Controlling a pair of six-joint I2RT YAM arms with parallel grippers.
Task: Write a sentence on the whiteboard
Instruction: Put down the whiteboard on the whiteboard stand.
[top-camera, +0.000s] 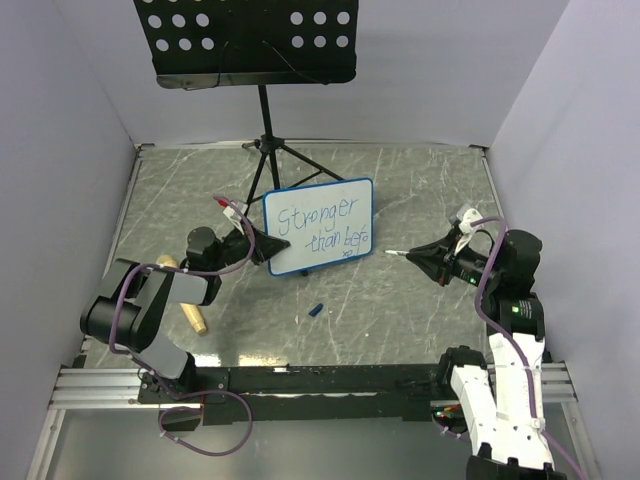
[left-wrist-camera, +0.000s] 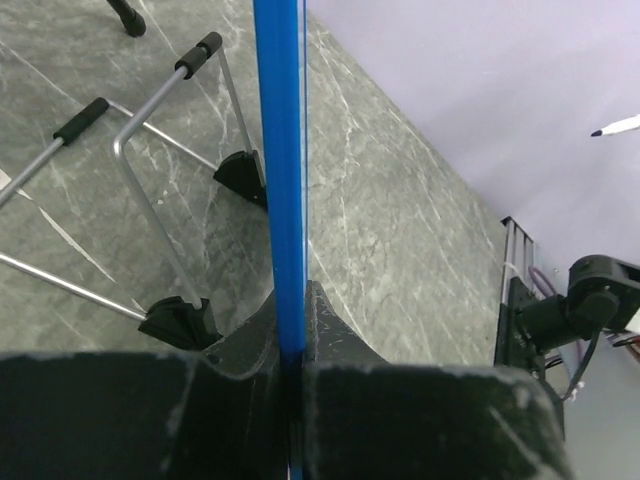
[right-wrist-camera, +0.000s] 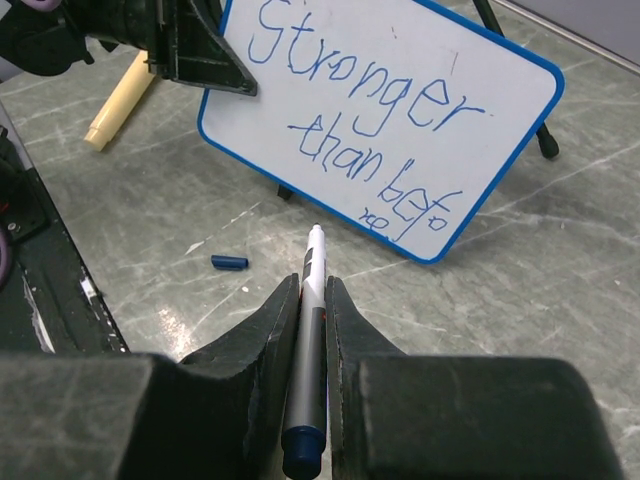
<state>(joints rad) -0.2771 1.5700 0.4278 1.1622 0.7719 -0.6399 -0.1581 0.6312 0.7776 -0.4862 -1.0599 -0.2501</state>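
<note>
Right fingers (right-wrist-camera: 262, 340) pinch a marker (right-wrist-camera: 306, 375); left fingers (left-wrist-camera: 240, 352) clamp tight on the whiteboard (left-wrist-camera: 280, 150) frame.

Grey, white-veined marbled tabletop (top-camera: 420, 190) in view, and here's what sits on it. Near the middle stands the small blue-framed whiteboard (top-camera: 320, 226), propped up on its little black feet (left-wrist-camera: 240, 172). Behind it, towards the far edge, the black tripod base of a music stand (top-camera: 268, 140) spreads its legs on the surface. Just in front of the board lies a small blue pen cap (top-camera: 315, 310) on its side. Off to the left lies a cream-coloured cylindrical stick (top-camera: 196, 320), partly hidden.
</note>
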